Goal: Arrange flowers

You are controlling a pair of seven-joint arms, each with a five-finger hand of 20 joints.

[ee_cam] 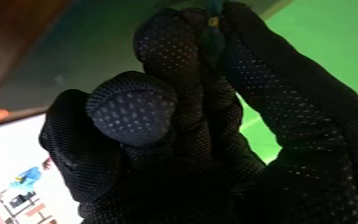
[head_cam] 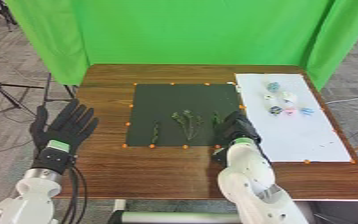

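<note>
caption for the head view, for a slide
Robot hand at the dark mat with green stems, colourful flowers on the white sheet

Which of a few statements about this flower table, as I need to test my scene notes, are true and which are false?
1. Slim green plant stems lie on the dark rectangular mat. True.
2. The black-gloved left hand is clenched in a fist. False: its fingers are straight and spread.
3. Small blue, white and pink blossoms lie on the white rectangular sheet. True.
4. The sheet is left of the mat. False: it is on the right.
5. The black-gloved right hand is near the mat's right edge. True.
</note>
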